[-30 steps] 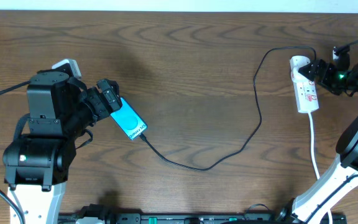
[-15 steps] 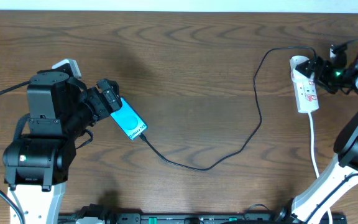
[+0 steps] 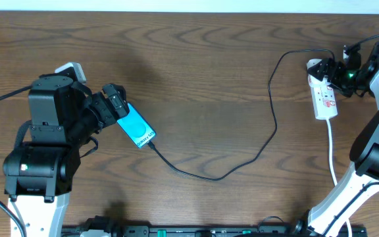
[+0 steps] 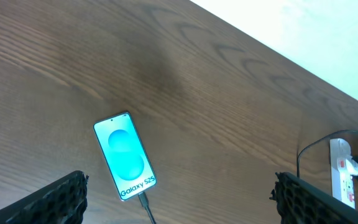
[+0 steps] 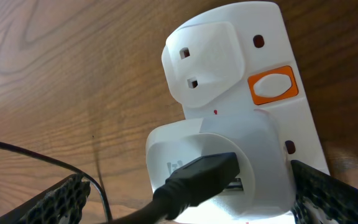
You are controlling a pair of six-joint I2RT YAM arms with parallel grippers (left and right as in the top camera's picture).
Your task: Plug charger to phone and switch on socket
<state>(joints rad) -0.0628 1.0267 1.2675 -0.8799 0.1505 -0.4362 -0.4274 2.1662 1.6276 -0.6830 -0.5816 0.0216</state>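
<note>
The phone (image 3: 137, 130) lies on the table with its cyan screen lit, and also shows in the left wrist view (image 4: 125, 155). The black charger cable (image 3: 209, 178) is plugged into the phone's lower end (image 4: 145, 202) and loops right to the white power strip (image 3: 324, 92). There its black plug (image 5: 197, 180) sits in a white adapter (image 5: 253, 149) on the strip (image 5: 235, 62), next to an orange switch (image 5: 272, 87). My left gripper (image 4: 179, 208) is open above the phone. My right gripper (image 5: 188, 208) is open, its fingers on either side of the adapter.
The strip's white cord (image 3: 332, 155) runs toward the front edge at the right. The strip also shows small at the right of the left wrist view (image 4: 342, 180). The table's far edge (image 3: 189, 12) meets a white surface.
My right gripper has shifted slightly toward the far end of the power strip. The left arm, the phone and the cable have not moved.
</note>
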